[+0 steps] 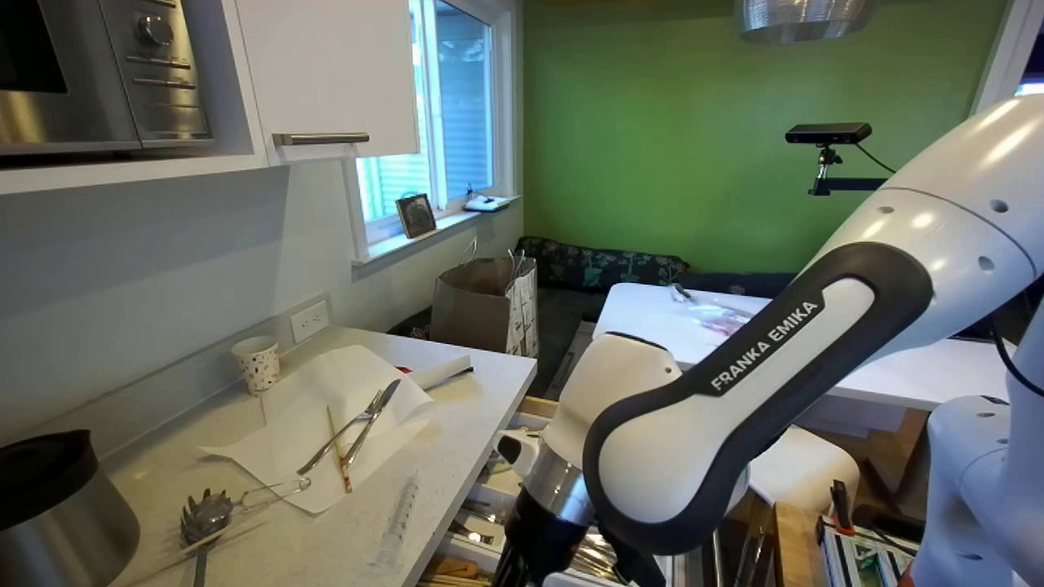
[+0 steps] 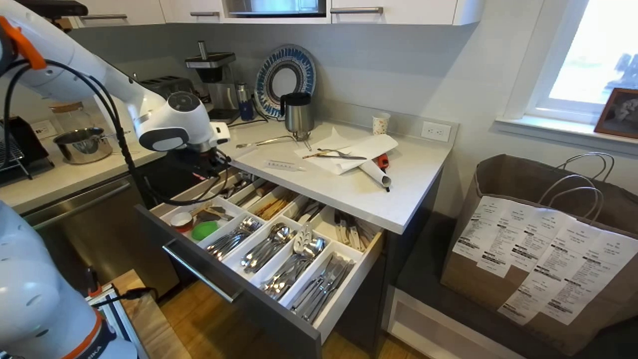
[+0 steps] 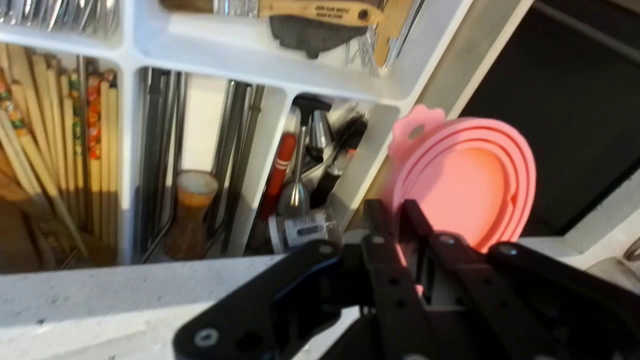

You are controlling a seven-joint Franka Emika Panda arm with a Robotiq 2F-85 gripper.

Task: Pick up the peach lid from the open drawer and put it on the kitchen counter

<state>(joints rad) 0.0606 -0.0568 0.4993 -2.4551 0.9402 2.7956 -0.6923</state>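
Observation:
The peach lid (image 3: 462, 185), a round pinkish disc with ridged rim and small tab, shows in the wrist view. My gripper (image 3: 392, 210) is shut on the lid's edge, with one finger on each face. In an exterior view the gripper (image 2: 212, 167) hangs above the back left corner of the open drawer (image 2: 351, 299), beside the counter edge. Only a small pink bit of the lid (image 2: 199, 176) shows there under the gripper. The off-white kitchen counter (image 2: 423, 167) lies behind the drawer; it also shows in an exterior view (image 1: 318, 542), where the lid is hidden.
On the counter are a steel carafe (image 2: 299, 117), paper (image 2: 344, 167) with cutlery, a paper cup (image 2: 381, 123), a clear syringe-like tube (image 2: 284, 165) and a rolled paper (image 2: 375, 173). Drawer compartments hold silver utensils (image 2: 269, 247) and chopsticks (image 3: 55, 125). A paper bag (image 2: 478, 199) stands beside.

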